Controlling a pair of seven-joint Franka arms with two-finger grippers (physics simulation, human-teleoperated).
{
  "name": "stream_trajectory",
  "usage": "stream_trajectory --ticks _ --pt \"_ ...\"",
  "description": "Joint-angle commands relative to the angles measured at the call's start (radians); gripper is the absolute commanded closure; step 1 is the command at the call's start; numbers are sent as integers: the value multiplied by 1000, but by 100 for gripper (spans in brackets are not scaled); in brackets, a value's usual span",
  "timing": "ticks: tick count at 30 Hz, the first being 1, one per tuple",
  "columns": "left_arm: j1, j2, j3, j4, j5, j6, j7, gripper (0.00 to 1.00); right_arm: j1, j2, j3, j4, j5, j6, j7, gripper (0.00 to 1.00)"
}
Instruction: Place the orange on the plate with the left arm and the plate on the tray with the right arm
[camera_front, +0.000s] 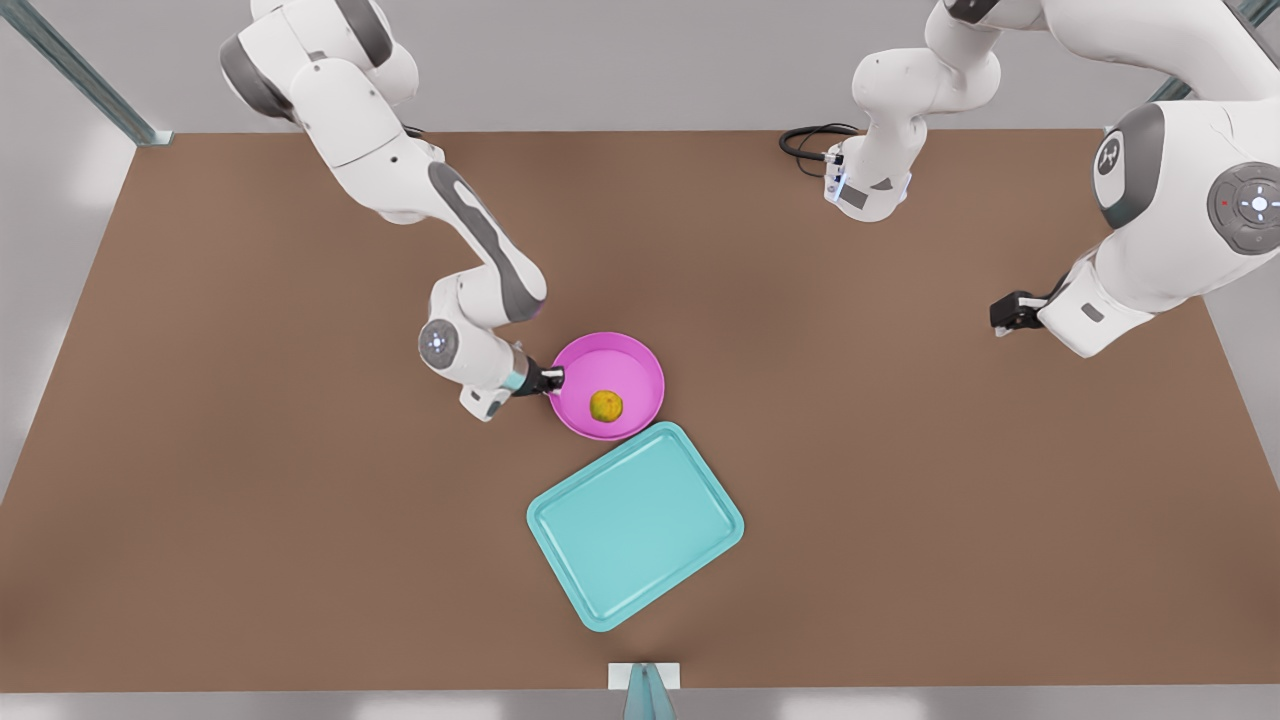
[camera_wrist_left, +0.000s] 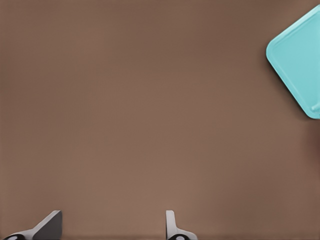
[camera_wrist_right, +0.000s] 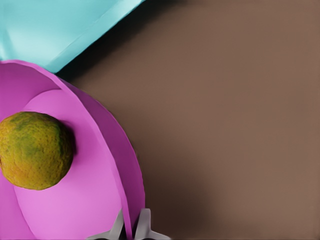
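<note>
- Brown tabletop (camera_front: 250, 450) carries all three items; pale walls surround it.
- Orange (camera_front: 606, 405) rests inside the plate (camera_front: 630, 362), so the first part of the task reads as done.
- Plate sits on the table, its near rim touching or just overlapping the far corner of the tray (camera_front: 636, 525); which of the two cannot be told.
- Right gripper (camera_front: 553, 380), on the arm at the front view's left, is clamped on the plate's rim, one finger inside the wall and one outside, as the right wrist view shows (camera_wrist_right: 131, 227).
- Left gripper (camera_front: 1000, 315), at the front view's right, waits well apart, fingers spread and empty (camera_wrist_left: 112, 225).
- Step in hand, by judgement: carrying the plate onto the tray.
- Recommended: lift enough to clear the tray's rim, keep the plate level so the orange does not roll, and set it down centred.
</note>
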Motion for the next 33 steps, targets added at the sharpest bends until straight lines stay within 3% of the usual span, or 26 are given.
stream_trajectory --ticks 1,7,21,33 --pt "0 -1 0 0 0 -2 18 0 -2 -13 0 6 -7 -25 -22 79" --pt "0 -1 0 0 0 -7 18 0 -8 13 -6 130 -2 -24 -19 79" --pt "0 -9 -1 2 0 -14 16 0 -64 332 -26 603 8 -27 -10 79" --pt "-6 -3 5 6 0 -10 -8 0 -25 533 -26 850 4 -27 3 79"
